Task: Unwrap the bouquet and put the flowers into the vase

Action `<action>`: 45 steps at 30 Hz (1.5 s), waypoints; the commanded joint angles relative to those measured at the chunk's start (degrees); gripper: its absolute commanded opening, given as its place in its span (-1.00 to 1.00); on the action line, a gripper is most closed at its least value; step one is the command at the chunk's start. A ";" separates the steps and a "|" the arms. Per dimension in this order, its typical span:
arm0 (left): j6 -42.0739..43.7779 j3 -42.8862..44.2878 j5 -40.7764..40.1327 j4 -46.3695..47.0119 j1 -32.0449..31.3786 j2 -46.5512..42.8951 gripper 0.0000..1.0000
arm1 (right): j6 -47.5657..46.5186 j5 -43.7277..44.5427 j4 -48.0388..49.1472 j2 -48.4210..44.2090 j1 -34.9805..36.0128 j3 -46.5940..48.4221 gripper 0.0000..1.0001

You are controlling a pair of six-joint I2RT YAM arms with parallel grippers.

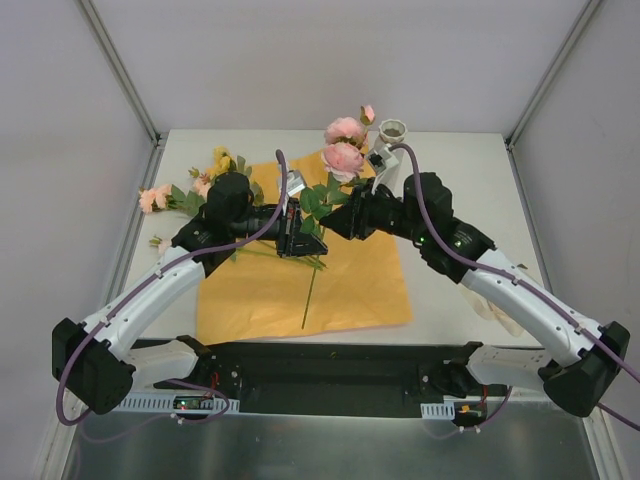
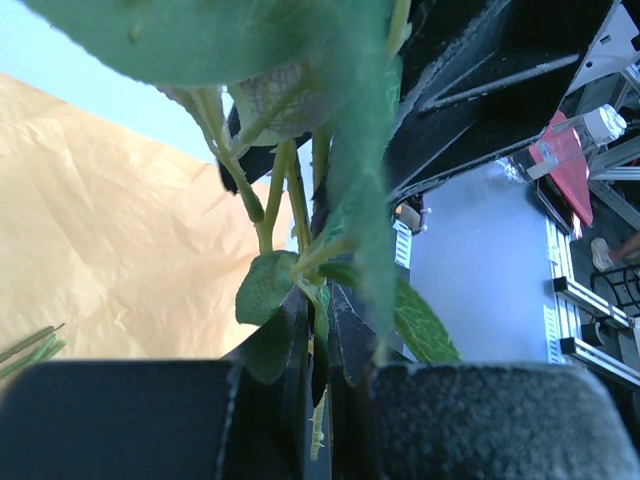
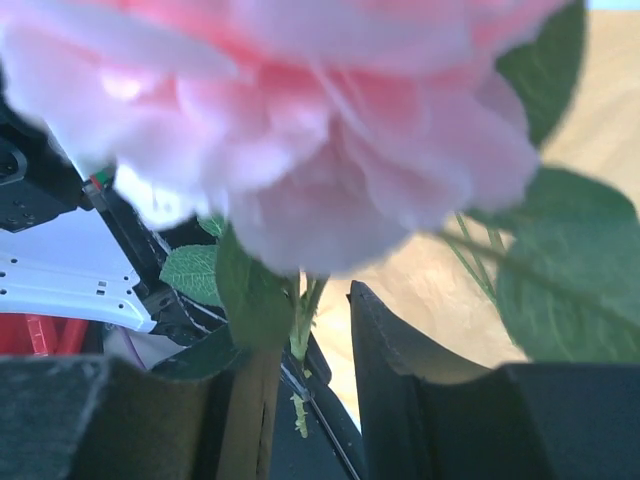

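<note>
I have the left gripper (image 2: 322, 345) clenched on the stems (image 2: 268, 215); the right gripper (image 3: 308, 340) is released, the rose (image 3: 330, 130) just ahead of its parted jaws.

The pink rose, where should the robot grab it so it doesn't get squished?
Probably the thin green stem just under the pink rose, not the rose itself, which looks soft and crushable. The stem is slim and runs between the right gripper's fingers, so come from below the bloom, one finger each side, missing the leaves.
</note>
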 commanded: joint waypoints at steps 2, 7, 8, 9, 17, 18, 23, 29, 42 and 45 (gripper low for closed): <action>2.17 0.95 2.50 0.48 -0.69 -0.43 -1.00 | 1.24 -1.62 4.51 1.29 0.55 2.69 -0.31; 2.62 1.21 1.88 0.30 -0.69 -0.43 -1.00 | 1.24 -1.10 4.60 0.85 0.64 1.81 -0.51; 2.62 1.21 1.71 0.30 -0.69 -0.26 -1.00 | 0.89 -0.92 4.43 0.76 0.64 1.55 -0.67; 2.62 1.30 1.70 0.38 -0.60 -0.26 -1.00 | 0.37 -0.83 4.34 0.50 0.64 1.55 -0.77; 2.97 2.09 -8.29 -5.06 2.47 -1.83 0.12 | -7.36 13.12 -9.34 -0.56 -0.76 8.91 -0.99; 3.05 2.09 -9.97 -5.76 3.61 -2.19 0.21 | -8.59 17.23 -11.03 -0.30 -1.29 10.50 -0.99; 2.53 2.09 -25.85 -10.94 6.43 -2.89 0.55 | -15.08 32.27 -13.52 -0.82 -7.69 19.38 -0.99; 3.41 2.97 -29.67 -14.12 7.66 -2.46 0.57 | -18.70 34.69 -3.40 3.37 -19.30 29.37 -0.99; 3.67 2.97 -29.06 -14.47 7.93 -1.14 0.55 | -30.92 31.51 9.43 19.56 -23.79 44.52 -0.99; 3.76 3.14 -28.71 -14.47 7.93 -0.61 0.55 | -31.28 30.72 9.96 21.76 -24.06 45.31 -0.99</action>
